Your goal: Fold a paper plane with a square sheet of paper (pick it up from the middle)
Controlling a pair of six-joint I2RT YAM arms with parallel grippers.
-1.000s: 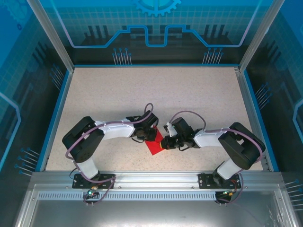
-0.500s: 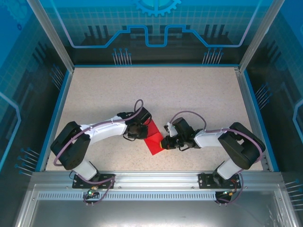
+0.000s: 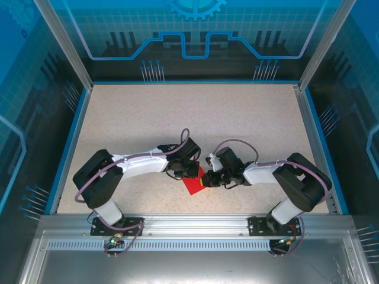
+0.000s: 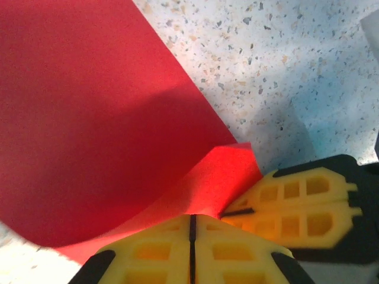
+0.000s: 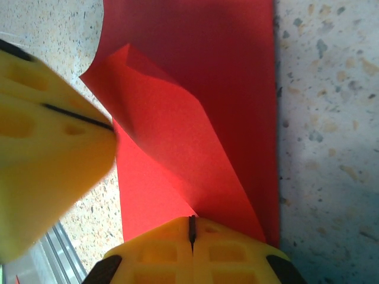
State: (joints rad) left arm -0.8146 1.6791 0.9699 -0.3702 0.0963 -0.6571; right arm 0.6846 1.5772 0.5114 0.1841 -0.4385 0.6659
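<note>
- Square sheet of paper (image 3: 192,186), who's got hold of it?
- Just the right hand lol. Left hand (image 4: 192,218) is shut and empty by a curled-up flap, right hand (image 5: 192,220) pinches it closed just beside; rest lies on the speckled surface (image 3: 177,118), near the front edge.

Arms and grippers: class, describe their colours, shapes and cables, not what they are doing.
The left arm and right arm have rounded black joints and white link covers. A purplish-grey cable loops along each. The fingers are yellow blocks with moulded rectangular pockets, set on black mounts.
</note>
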